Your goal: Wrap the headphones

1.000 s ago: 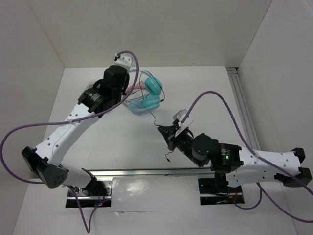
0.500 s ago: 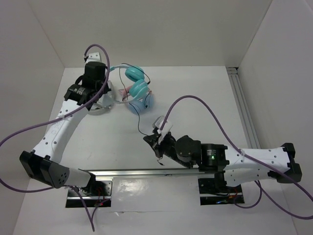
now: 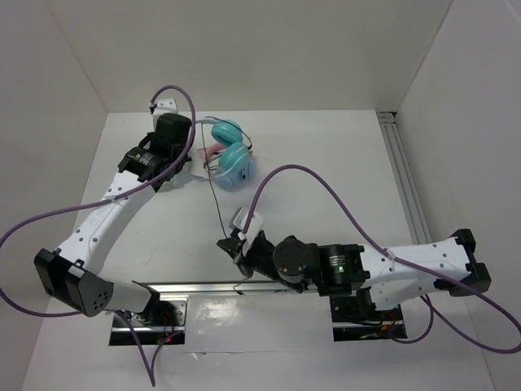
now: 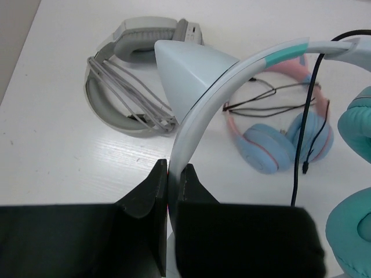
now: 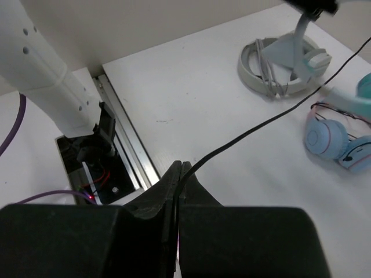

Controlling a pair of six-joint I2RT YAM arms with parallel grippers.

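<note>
While the left gripper [image 4: 173, 174] stayed pinched shut on the pale headband [image 4: 232, 75] of the teal headphones [image 3: 232, 155], the right gripper [image 5: 179, 168] travelled from mid-table toward the near edge and leftward. Its jaws were closed on the thin black cable [image 5: 261, 124]. Over the same second the left arm had swung the headphones out to the left and come part of the way back. The cable [image 3: 216, 204] therefore ran as one nearly straight line from the ear cups [image 3: 228, 130] down to the right gripper [image 3: 236, 242].

That probably meant the slack was out and the winding could begin. No turn around the headphones showed yet.

The headphones hung at the far left of the table [image 3: 326, 163], apparently lifted above the pink-band headphones [image 4: 272, 147] and just beside the grey-white headphones [image 4: 104, 110]. The headband arched up from the jaws and over to the right, with its cat ear pointing left. The cable's long axis ran far to near.
</note>
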